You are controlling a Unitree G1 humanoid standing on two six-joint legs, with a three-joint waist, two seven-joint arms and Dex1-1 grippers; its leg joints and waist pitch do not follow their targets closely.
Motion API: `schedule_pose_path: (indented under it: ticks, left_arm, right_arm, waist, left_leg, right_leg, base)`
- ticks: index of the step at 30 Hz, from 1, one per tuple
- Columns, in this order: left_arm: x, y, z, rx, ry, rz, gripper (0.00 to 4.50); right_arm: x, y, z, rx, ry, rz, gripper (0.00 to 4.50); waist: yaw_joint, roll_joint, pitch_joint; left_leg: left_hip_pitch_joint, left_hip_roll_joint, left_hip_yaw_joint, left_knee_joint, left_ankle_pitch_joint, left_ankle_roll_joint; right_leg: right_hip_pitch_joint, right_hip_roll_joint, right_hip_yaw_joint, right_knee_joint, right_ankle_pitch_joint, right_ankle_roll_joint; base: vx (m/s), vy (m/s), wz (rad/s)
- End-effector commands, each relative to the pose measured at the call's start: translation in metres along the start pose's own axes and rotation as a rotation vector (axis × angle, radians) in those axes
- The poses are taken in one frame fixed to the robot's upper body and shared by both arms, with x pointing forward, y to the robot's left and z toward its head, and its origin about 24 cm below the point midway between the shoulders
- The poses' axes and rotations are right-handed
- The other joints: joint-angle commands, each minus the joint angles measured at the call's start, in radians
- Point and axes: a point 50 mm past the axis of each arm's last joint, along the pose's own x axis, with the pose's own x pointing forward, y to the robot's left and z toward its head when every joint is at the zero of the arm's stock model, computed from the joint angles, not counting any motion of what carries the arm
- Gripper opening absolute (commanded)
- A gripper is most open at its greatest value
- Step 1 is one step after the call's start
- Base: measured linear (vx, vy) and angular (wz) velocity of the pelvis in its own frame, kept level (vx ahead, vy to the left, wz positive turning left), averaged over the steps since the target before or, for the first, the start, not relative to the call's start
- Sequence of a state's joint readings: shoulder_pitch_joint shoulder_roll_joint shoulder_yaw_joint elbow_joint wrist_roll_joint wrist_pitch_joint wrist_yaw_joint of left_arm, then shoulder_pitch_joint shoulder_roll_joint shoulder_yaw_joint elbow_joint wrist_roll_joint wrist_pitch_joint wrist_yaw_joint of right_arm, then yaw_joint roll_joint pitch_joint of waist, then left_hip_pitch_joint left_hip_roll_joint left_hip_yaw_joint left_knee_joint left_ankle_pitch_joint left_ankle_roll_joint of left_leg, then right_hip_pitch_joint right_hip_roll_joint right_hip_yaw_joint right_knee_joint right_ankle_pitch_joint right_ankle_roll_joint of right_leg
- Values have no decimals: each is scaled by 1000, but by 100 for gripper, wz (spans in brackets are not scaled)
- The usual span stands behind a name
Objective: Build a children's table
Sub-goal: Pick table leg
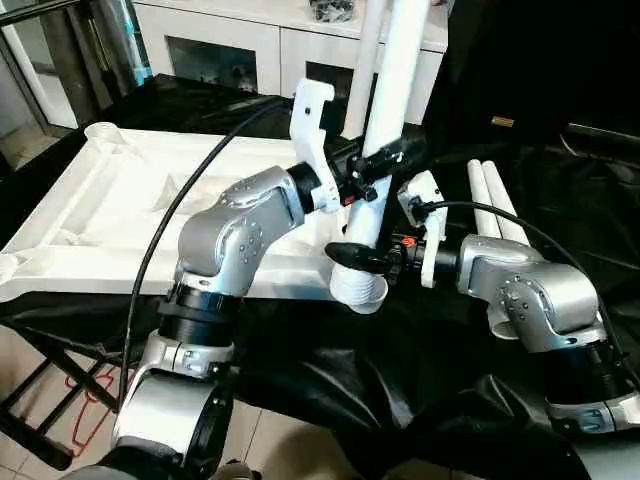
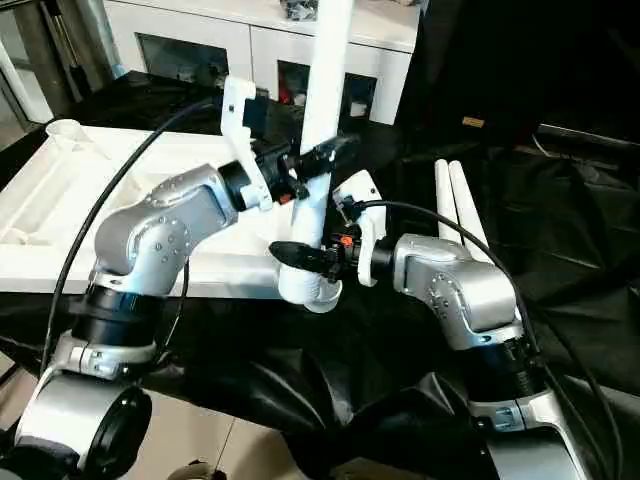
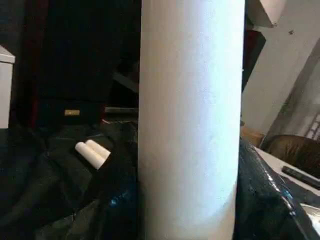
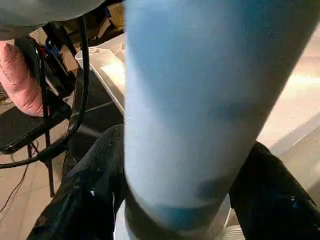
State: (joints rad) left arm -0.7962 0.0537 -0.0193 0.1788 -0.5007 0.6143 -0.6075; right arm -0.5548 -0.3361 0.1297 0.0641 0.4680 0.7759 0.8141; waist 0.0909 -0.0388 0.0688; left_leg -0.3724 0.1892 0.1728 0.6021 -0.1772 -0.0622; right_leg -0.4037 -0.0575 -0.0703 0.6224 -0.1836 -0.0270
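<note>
We hold one leg (image 1: 392,90) upright at the near right corner of the tabletop (image 1: 110,215), which lies ribbed side up on the black cloth (image 1: 400,380). Our left gripper (image 1: 385,160) is clamped on this leg partway up. Our right gripper (image 1: 352,256) sits lower, by the wide foot just at the tabletop's corner (its fingers flank the tube, but we cannot tell whether they press it). Two more legs (image 1: 490,200) lie side by side beyond the tabletop's right end.
</note>
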Motion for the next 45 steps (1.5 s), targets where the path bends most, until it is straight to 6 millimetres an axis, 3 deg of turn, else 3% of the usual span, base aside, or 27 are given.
schedule_pose_path:
  ticks: [1, 4, 8, 16, 25, 26, 30, 31, 33, 35, 38, 39, 45]
  left_arm:
    - [3, -6, 5, 21, -2, -36, 183]
    - [2, -5, 5, 23, -4, -34, 183]
    - [2, -5, 6, 23, -7, -32, 183]
    - [2, -8, 6, 14, -5, -61, 183]
    - [2, -5, 6, 23, 4, -24, 183]
    - [1, -5, 5, 8, 10, -29, 239]
    - [1, -8, 5, -8, -9, -52, 261]
    - [1, -7, 6, 7, -29, -43, 289]
    - [1, -7, 8, 17, -69, -34, 295]
    - [-1, -5, 23, -38, -267, 1, 298]
    - [-6, 1, 30, -99, -352, 34, 298]
    - [-9, 3, 33, -119, -379, 37, 298]
    - [-28, 10, 39, -89, -410, 2, 298]
  right_arm:
    - [1, -1, 4, -7, 15, -8, 296]
    - [0, -2, 3, -2, 15, -9, 296]
    - [0, -2, 3, 1, 18, -12, 296]
    - [1, -2, 2, 10, 16, -8, 223]
    - [1, -2, 0, 15, 11, -10, 191]
    - [2, -2, -1, 15, 4, -15, 191]
    - [3, -2, -2, 15, -16, -29, 190]
    - [3, -2, -3, 19, -27, -33, 190]
    - [4, -3, -3, 26, -49, -46, 190]
    - [9, -8, -3, 75, -141, -125, 190]
    - [12, -15, -4, 110, -190, -207, 190]
    - [12, -19, -4, 123, -215, -250, 190]
    - [9, -32, -6, 135, -288, -409, 190]
  waist:
    - [3, -11, -81]
    - [4, -7, -81]
    - [4, -10, -82]
    - [4, -8, -82]
    - [4, -7, -82]
    - [4, -7, -82]
    - [4, -5, -82]
    - [4, -5, -82]
    - [4, -3, -82]
    - [3, -4, -83]
    - [1, -1, -82]
    - [2, 3, -82]
    - [-3, 4, -83]
  left_leg:
    - [6, 34, -7, -56, -80, 28]
    - [7, 35, -8, -57, -81, 25]
    - [6, 34, -7, -56, -78, 26]
    - [6, 34, -8, -56, -78, 25]
    - [6, 35, -8, -56, -78, 24]
    - [6, 35, -8, -56, -77, 25]
    - [6, 34, -8, -56, -83, 20]
    - [6, 34, -8, -57, -83, 20]
    - [7, 35, -9, -57, -82, 20]
    - [4, 34, -7, -55, -87, 16]
    - [6, 35, -8, -57, -100, 9]
    - [6, 34, -8, -57, -103, 7]
    - [11, 34, -8, -61, -102, -5]
  right_leg:
    - [66, -80, 53, -74, -160, -164]
    - [66, -80, 53, -73, -160, -162]
    - [68, -80, 53, -72, -149, -164]
    - [68, -80, 53, -73, -150, -165]
    - [69, -80, 53, -70, -136, -171]
    - [69, -80, 53, -70, -135, -171]
    - [68, -80, 53, -71, -135, -176]
    - [69, -80, 53, -72, -136, -175]
    - [68, -80, 53, -72, -134, -174]
    - [69, -84, 53, -74, -131, -187]
    - [67, -82, 52, -72, -131, -196]
    - [66, -82, 52, -73, -135, -196]
    - [64, -77, 52, -70, -132, -171]
  base:
    - [0, 0, 0]
    - [0, 0, 0]
    - [0, 0, 0]
    - [0, 0, 0]
    - [0, 0, 0]
    - [0, 0, 0]
    - [0, 0, 0]
    - [0, 0, 0]
    - [0, 0, 0]
    - [0, 0, 0]
    - [0, 0, 0]
    - [0, 0, 0]
    - [0, 0, 0]
